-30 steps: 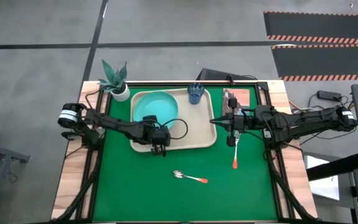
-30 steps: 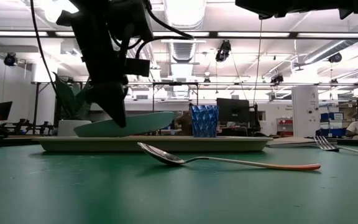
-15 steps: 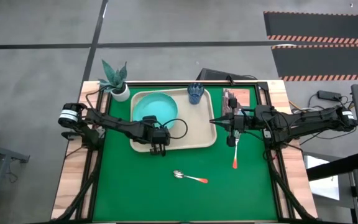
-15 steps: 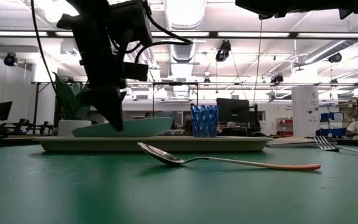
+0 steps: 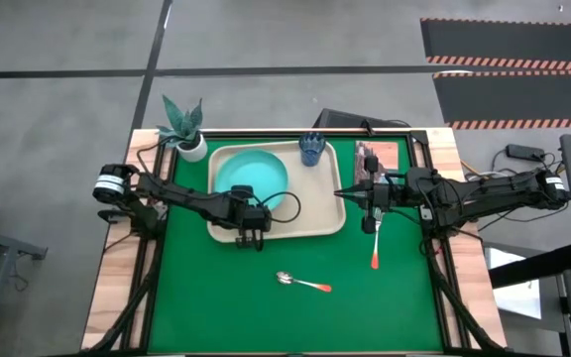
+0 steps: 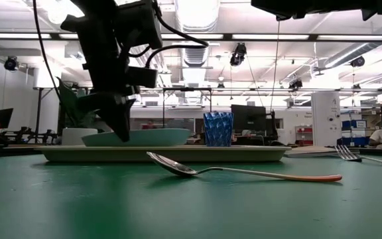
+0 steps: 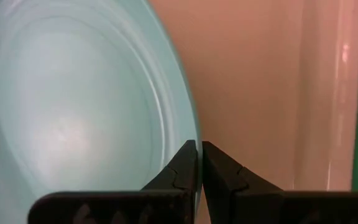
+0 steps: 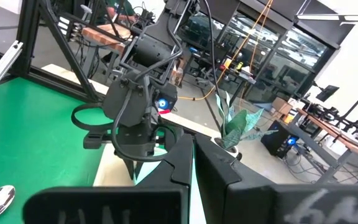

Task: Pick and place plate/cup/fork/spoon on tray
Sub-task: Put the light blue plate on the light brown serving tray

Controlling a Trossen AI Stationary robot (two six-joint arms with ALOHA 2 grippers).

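The turquoise plate [image 5: 251,180] lies level in the left half of the beige tray [image 5: 317,220]; it also shows in the low view [image 6: 144,137] and the left wrist view [image 7: 73,112]. My left gripper [image 5: 252,236] is over the tray's near edge, shut on the plate's rim. The blue cup [image 5: 312,149] stands upright in the tray's far right corner. The fork [image 5: 376,241] lies on the green mat right of the tray. The spoon [image 5: 303,284] lies on the mat near of the tray. My right gripper [image 5: 341,194] is shut and empty above the tray's right edge. My left gripper pinches the plate's near rim [image 7: 193,138] between its two fingers [image 7: 182,165]. The fingers come from above, pointing down [image 6: 121,129]. The plate sits level, its underside down on the tray or just over it; I cannot tell which.
A white pot with a green plant [image 5: 186,134] stands at the mat's far left corner. A small box [image 5: 369,161] lies on the mat at the far right. Open green mat lies on the near side around the spoon.
My left gripper has gone down and slightly toward the table's left edge with the plate. The plate was tilted, its right side raised above the tray; it has come down and now lies level on the tray. My right arm has kept still.
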